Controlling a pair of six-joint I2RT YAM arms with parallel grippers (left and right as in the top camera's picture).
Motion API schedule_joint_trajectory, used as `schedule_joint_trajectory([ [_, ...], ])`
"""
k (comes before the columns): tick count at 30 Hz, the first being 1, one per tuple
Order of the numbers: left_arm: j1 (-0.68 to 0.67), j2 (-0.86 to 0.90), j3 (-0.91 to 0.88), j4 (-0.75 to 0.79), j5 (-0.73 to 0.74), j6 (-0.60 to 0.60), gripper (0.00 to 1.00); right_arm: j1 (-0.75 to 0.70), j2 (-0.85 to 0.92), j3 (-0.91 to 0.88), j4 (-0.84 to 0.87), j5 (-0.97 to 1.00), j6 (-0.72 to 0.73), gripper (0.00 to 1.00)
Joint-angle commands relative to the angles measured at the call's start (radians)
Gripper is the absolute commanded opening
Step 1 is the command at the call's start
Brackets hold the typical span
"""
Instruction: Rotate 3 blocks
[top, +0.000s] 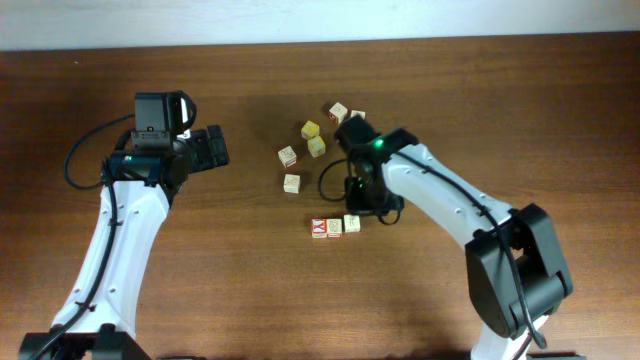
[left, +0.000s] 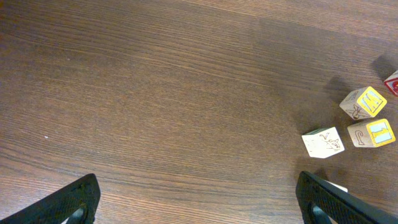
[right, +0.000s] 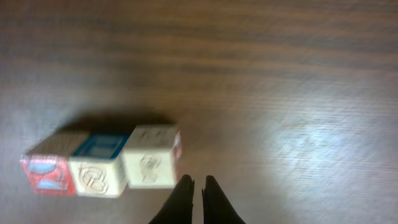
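Note:
Three blocks lie in a touching row: a red-faced block (top: 319, 228) (right: 46, 172), a cream block (top: 335, 227) (right: 96, 171) with a blue top, and a pale cream block (top: 352, 223) (right: 151, 160). My right gripper (right: 198, 184) (top: 362, 203) is shut with nothing in it, its tips just right of the pale cream block's near corner and apart from it. My left gripper (left: 199, 205) (top: 215, 147) hovers wide open over bare wood, left of the other cubes.
Two yellow-faced cubes (top: 311, 129) (top: 317, 147) (left: 364, 102) (left: 372, 132), a red-framed cube (top: 288, 156), a cream cube (top: 291, 183) (left: 323, 142) and a red-printed cube (top: 339, 111) lie scattered above the row. A cable loops beside my right gripper.

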Motion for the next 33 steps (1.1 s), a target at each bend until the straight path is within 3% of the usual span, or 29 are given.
schedule_joint_trajectory([
  [1,0.003,0.003,0.01,0.001,-0.015,-0.009,0.99,-0.011,0.023,-0.058,0.116,0.002,-0.046,0.09],
  [8,0.003,0.003,0.01,0.001,-0.014,-0.009,0.99,-0.01,0.075,-0.071,0.159,-0.096,-0.082,0.09],
  [21,0.003,0.003,0.01,0.001,-0.015,-0.009,0.99,-0.007,0.075,-0.071,0.084,-0.143,-0.049,0.09],
  [27,0.003,0.003,0.01,0.001,-0.015,-0.009,0.99,0.057,0.075,-0.071,0.074,-0.15,-0.039,0.09],
  [33,0.003,0.003,0.01,0.001,-0.015,-0.009,0.99,-0.007,0.035,-0.025,0.033,-0.138,-0.07,0.07],
])
